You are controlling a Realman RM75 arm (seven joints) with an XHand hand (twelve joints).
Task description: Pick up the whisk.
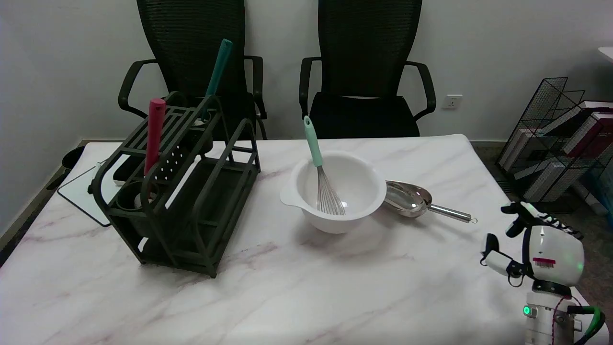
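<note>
Plainly not yet begun — whisk (322, 175) standing tilted in the white mixing bowl (335, 191), wires down in the bowl, mint handle leaning up over the far-left rim. Right hand (536, 244) well to the right of the bowl, holding nothing, fingers spread. Steel scoop (413, 199) just right of the bowl. Probably light, wires springy and easily bent, so best gripped round the stiff handle — likely smooth, a little slippery.

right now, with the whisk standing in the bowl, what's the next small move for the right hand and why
Probably reach the right hand left and up toward the mint-green handle of the wire whisk. The hand sits at the table's near right edge, holding nothing, well apart from the white plastic mixing bowl. The whisk leans there with its handle sticking up above the rim, free to grasp.
</note>
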